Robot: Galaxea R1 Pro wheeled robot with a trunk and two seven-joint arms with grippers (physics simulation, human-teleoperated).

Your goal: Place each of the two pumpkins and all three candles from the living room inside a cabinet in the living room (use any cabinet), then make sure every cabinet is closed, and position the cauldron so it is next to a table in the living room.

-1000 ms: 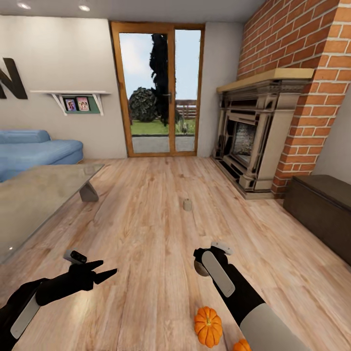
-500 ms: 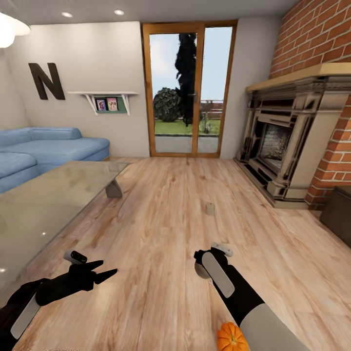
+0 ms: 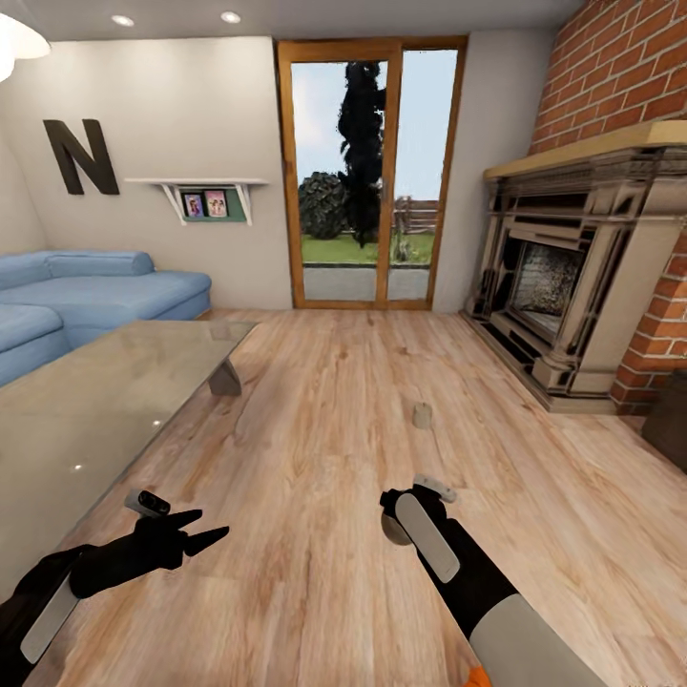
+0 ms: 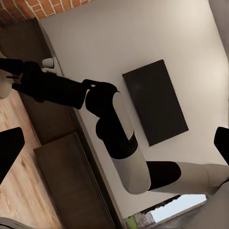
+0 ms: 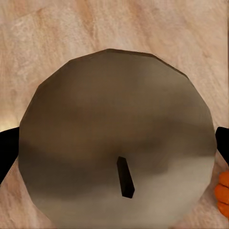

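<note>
1. One candle is already in hand: the right gripper (image 3: 393,525) is closed on a stubby grey-beige candle (image 5: 117,143), and the right wrist view looks straight down on its flat top and dark wick, with the black fingers hugging it on both sides.
2. That held candle's long axis looks roughly vertical, wick up, above the wooden floor (image 3: 315,410).
3. The left gripper (image 3: 205,534) hangs low with its jaws spread apart and nothing between them. So it's the free one.
4. Going outward, a second candle (image 3: 421,415) stands upright on the floor ahead of the right gripper, a bit to its right, well apart from it. It lies nearer the right arm than the left, but that arm is busy.
5. A sliver of orange pumpkin (image 3: 477,678) peeks out at the bottom edge of the head view, right beside the right forearm.
6. The dark cabinet (image 3: 671,420) is just a corner at the far right edge, past the fireplace (image 3: 563,286). Probably the robot has to swing right to reach it with the candle.
7. The glass table (image 3: 95,401) sits off to the left, with the blue sofa (image 3: 95,291) behind it.
</note>
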